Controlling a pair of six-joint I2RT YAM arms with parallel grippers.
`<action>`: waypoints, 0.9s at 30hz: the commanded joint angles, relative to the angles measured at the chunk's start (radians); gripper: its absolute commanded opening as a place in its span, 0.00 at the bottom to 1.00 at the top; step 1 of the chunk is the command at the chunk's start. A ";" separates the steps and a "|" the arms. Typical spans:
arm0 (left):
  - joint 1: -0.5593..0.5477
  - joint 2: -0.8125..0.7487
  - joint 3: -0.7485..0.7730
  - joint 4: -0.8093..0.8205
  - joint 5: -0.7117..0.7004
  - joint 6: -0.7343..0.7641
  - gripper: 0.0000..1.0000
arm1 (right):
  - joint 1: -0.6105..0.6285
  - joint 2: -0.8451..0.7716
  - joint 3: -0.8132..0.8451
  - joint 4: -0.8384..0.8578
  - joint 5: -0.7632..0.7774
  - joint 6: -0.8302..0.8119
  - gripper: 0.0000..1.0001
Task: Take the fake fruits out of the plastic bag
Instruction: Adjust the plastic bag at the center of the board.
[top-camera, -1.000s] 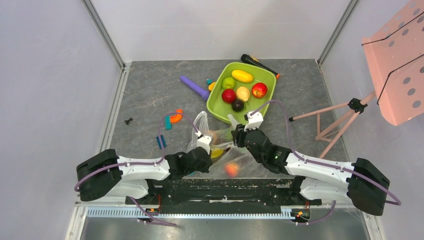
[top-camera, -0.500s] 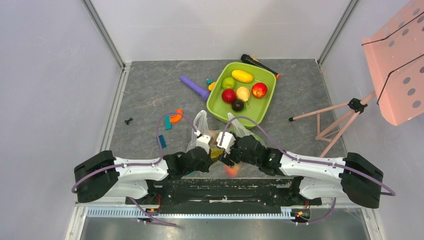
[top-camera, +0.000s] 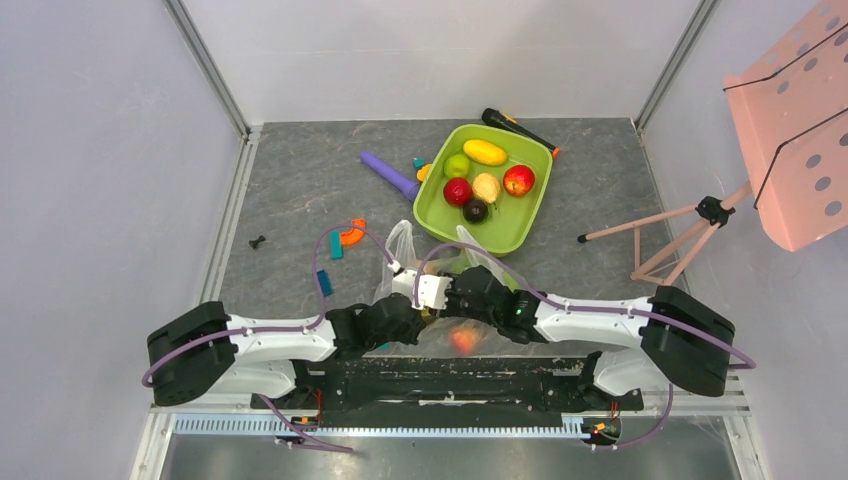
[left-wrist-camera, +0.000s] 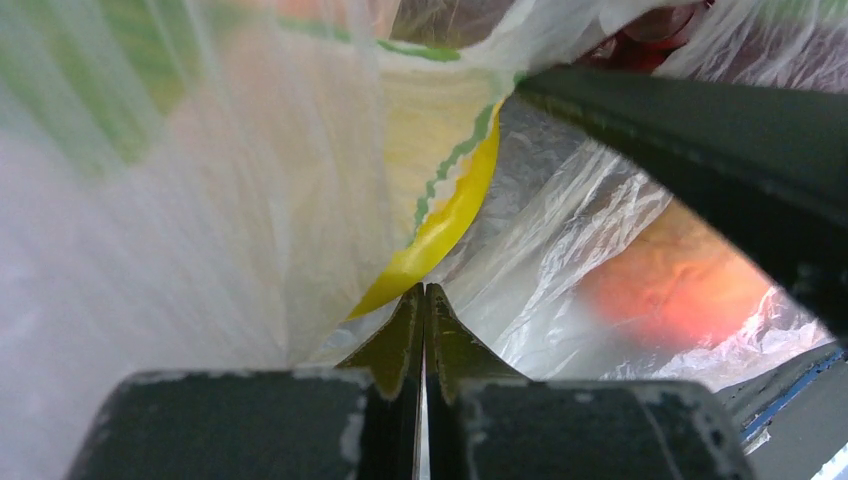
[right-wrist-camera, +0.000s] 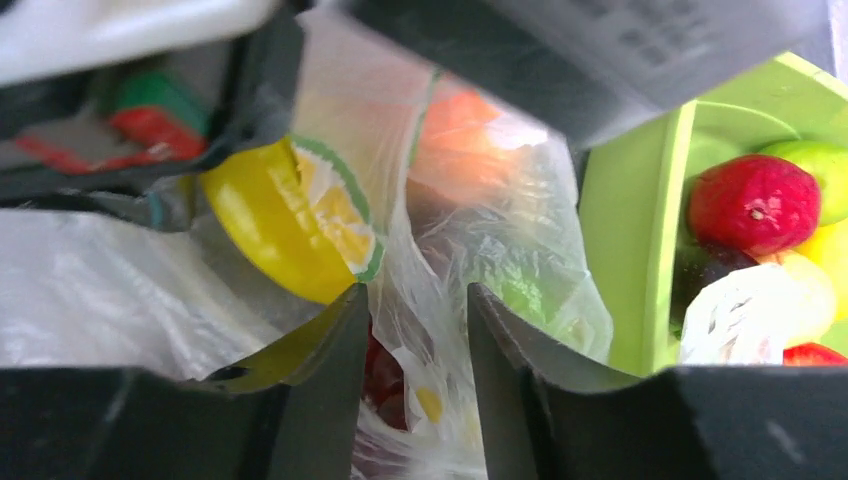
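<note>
Broadly, the grey stone-patterned table (top-camera: 290, 190) poses little risk of its own, though a fruit that rolls free could run toward its near edge at the bottom of the top view. In the upper centre of that view sits the lime-green rectangular plastic tray (top-camera: 508, 228), holding six of the small glossy fake fruits (top-camera: 485, 152). The rest lie inside the thin, crinkly, transparent plastic bag (top-camera: 398, 248), slumped just below the tray in the middle of the frame, between the two arms.

The bag is the real hazard. Its film is loose and folded over the fruit, so a jaw closing now is likely to catch plastic along with fruit, or instead of it. A lift would then drag the whole bag.

The left gripper (left-wrist-camera: 423, 300) has its jaws pressed flat together on what looks like a fold of film, at the lower middle of its wrist view. If that pinch slips, the bag's mouth probably collapses. The right gripper (right-wrist-camera: 415, 295) stands partly open, with a sheet of film hanging in the gap and nothing clamped.

Beyond its tips, toward the upper left of its view, the yellow cut-lemon-shaped plastic fruit (right-wrist-camera: 285, 230) lies among the folds. It is smooth and rounded, so it may squirt sideways out of a shallow bite. The round peach-orange plastic fruit (top-camera: 462, 338) sits low in the bag near the table's front edge and could tip out that way.
</note>
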 joint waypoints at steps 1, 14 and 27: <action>-0.002 -0.017 -0.009 0.014 -0.027 -0.042 0.02 | 0.000 0.023 0.066 0.085 0.126 -0.010 0.35; -0.002 0.004 -0.030 0.034 -0.024 -0.049 0.02 | -0.021 -0.019 0.233 0.035 0.393 0.087 0.00; -0.002 0.031 -0.046 0.060 -0.013 -0.061 0.02 | -0.077 -0.060 0.424 -0.056 0.494 0.178 0.00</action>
